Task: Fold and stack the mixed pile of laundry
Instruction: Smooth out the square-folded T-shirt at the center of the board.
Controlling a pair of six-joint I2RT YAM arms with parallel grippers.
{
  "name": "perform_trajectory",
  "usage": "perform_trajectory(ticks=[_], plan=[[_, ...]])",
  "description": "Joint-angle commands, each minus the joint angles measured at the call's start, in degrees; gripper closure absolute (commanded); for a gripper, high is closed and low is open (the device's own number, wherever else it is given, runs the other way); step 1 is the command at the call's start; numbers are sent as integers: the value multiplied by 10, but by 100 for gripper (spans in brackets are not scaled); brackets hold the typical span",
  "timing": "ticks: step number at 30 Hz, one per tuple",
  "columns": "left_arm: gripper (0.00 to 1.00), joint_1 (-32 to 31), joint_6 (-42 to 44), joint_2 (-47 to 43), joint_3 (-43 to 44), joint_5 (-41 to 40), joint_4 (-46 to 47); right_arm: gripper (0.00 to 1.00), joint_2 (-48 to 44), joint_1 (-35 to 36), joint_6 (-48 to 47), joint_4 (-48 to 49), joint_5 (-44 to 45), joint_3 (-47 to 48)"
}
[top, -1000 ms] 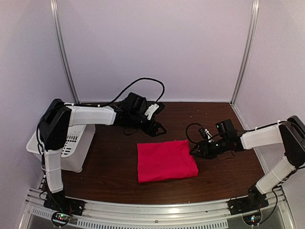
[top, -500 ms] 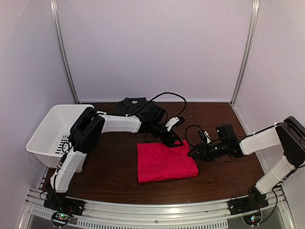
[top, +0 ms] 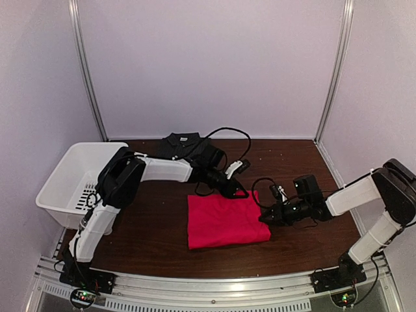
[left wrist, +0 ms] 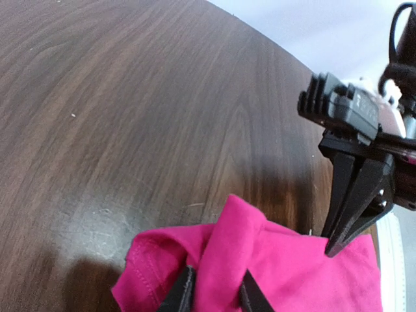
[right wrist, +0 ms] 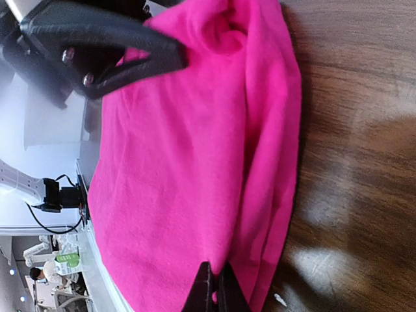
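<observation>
The red T-shirt [top: 224,220] lies folded in a rough square at the table's middle. My left gripper [top: 242,192] sits at its far right corner, and in the left wrist view it [left wrist: 213,296] is closing on a raised fold of the red cloth [left wrist: 292,273]. My right gripper [top: 265,218] is at the shirt's right edge. In the right wrist view it [right wrist: 214,289] is shut on a thin pinch of the red cloth [right wrist: 175,162]. The dark collared shirt [top: 185,144] lies folded at the back of the table, touched by neither gripper.
A white slotted bin [top: 62,185] stands at the table's left edge beside the left arm. Black cables [top: 227,133] loop over the dark shirt and near the right wrist. Bare wood [top: 149,221] shows left of the red shirt.
The left arm moved down and across to the red T-shirt's far right corner. The right gripper closed on the red cloth, and the left is closing on it. The right gripper slid slightly nearer along the edge.
</observation>
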Motion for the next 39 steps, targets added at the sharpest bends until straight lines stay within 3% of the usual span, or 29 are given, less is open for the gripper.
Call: perform_trajectory(ticks=[1, 4, 9, 11, 12, 15, 20, 23, 30, 39], plan=[[87, 18, -43, 10, 7, 12, 45, 100, -23, 7, 10, 1, 2, -26], [100, 33, -79, 21, 5, 14, 54, 100, -54, 10, 9, -18, 13, -38], [98, 36, -83, 23, 3, 6, 53, 100, -50, 10, 0, -30, 12, -23], [71, 36, -77, 18, 13, 13, 40, 82, -51, 10, -8, -45, 9, -6], [62, 36, -73, 10, 16, 11, 33, 73, -56, 10, -16, -63, 18, 6], [51, 42, -71, -36, -11, -7, 30, 65, -81, 9, -50, -125, 61, 50], [49, 81, -92, -147, -103, -63, 39, 65, -51, 0, -111, -202, 119, 143], [49, 97, -91, -213, -177, -117, 35, 70, -7, -1, -123, -216, 139, 187], [48, 111, -114, -333, -337, -174, 49, 71, 60, -4, -139, -247, 148, 247], [48, 111, -125, -403, -416, -188, 62, 68, 88, -4, -155, -249, 126, 264]])
